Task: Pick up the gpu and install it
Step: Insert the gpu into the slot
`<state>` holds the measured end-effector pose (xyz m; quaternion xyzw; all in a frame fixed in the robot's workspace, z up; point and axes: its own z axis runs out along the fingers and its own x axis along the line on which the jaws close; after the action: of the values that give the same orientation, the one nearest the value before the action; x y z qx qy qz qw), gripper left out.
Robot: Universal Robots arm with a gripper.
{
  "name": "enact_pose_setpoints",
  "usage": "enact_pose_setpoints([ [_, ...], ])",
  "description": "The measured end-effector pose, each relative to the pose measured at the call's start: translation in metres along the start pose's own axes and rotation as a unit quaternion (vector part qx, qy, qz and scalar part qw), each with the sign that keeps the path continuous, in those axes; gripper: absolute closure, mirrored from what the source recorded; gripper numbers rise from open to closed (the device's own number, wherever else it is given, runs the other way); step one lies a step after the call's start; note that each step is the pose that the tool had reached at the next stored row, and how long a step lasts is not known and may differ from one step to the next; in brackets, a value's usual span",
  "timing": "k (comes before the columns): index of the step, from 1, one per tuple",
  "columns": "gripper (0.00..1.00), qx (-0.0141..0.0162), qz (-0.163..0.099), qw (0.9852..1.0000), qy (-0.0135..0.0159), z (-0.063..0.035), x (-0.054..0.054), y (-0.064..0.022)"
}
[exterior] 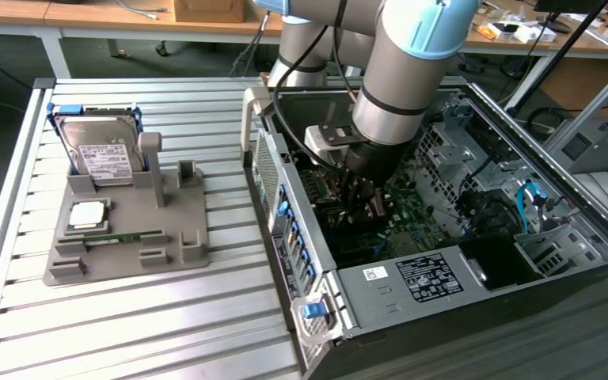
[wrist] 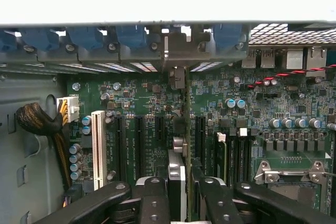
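My gripper (exterior: 367, 198) is down inside the open computer case (exterior: 389, 293), over the green motherboard (wrist: 142, 103). In the wrist view the gpu (wrist: 187, 124) shows edge-on as a thin upright card between my black fingers (wrist: 152, 198), and my gripper (wrist: 181, 187) is shut on it. Its bracket end (wrist: 177, 77) reaches toward the case's rear wall with the blue latches (wrist: 131, 38). The card stands in line with the black expansion slots (wrist: 199, 129). I cannot tell whether its edge is seated in a slot.
A white slot (wrist: 98, 145) and a sleeved cable bundle (wrist: 37, 121) lie to one side of the card. Outside the case, on the exterior view's left, a grey holder (exterior: 124, 229) carries a silver hard drive (exterior: 104, 150), a processor (exterior: 85, 214) and a green memory stick (exterior: 114, 236).
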<state>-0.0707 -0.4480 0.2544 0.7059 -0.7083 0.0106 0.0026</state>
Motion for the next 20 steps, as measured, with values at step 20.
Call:
enact_pose_setpoints([
  [20,0.65,0.0004,0.0,1.0,0.0008,-0.0291,0.0,-0.0002],
])
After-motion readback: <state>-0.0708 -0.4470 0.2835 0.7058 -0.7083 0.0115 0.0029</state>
